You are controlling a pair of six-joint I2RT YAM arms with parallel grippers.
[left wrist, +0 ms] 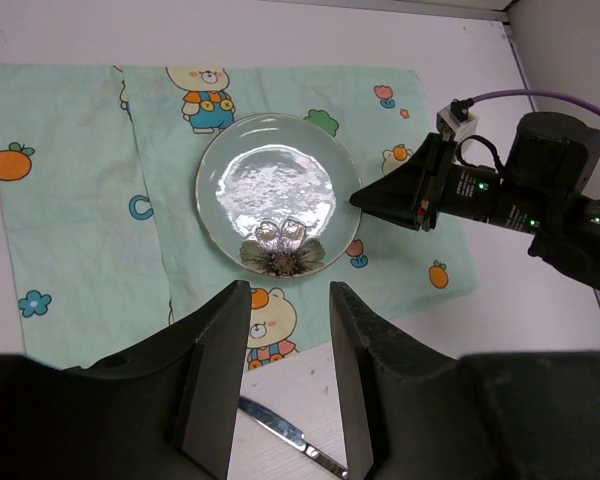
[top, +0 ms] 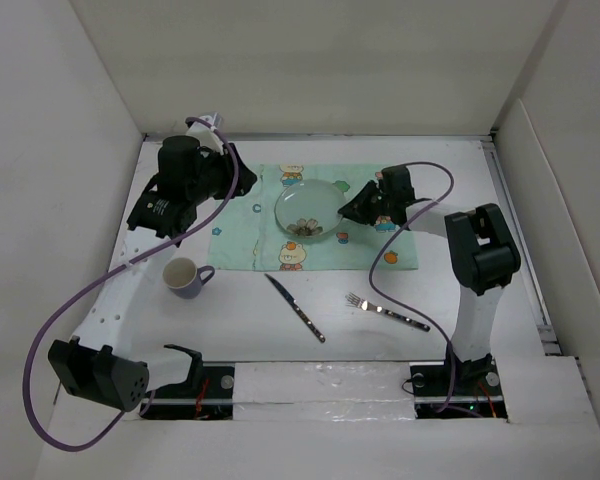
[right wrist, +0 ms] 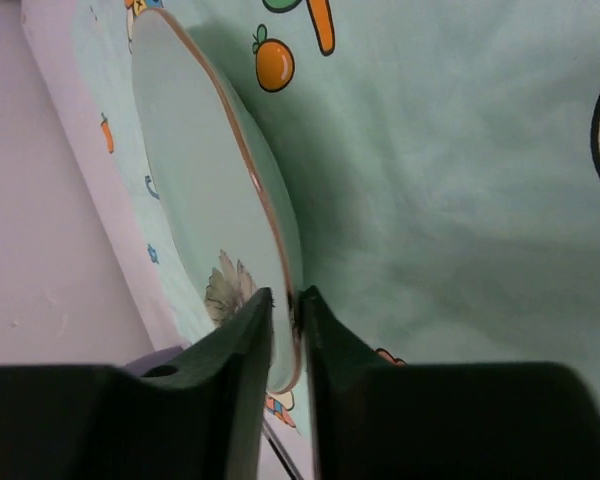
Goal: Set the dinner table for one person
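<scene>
The dinner table (top: pixel 242 325) is the white tabletop spreading under both arms, with white walls on its left, far and right sides. On its far middle lies a mint-green placemat (top: pixel 248 238) printed with bears and fruit, and a glass plate (top: pixel 308 208) sits on the cloth at about its centre.

The right gripper (right wrist: pixel 285 300) reaches in from the plate's right side, well above no bare tabletop at all: cloth is under it. Its two fingers are opening around the plate's rim, one on each face of the rim. Whether that edge is raised off the cloth I cannot tell.

The left gripper (left wrist: pixel 288 290) hangs over the table's left half, looking down on the plate from over the left end of the placemat. Its fingers stand spread with nothing between them (only cloth, a strip of white table and the knife lying on it show through the gap).

On the bare tabletop nearer the arm bases lie a knife (top: pixel 296 308) in the middle, a fork (top: pixel 388 312) to its right, and a mug (top: pixel 185 277) to the left, near the placemat's near-left corner.
</scene>
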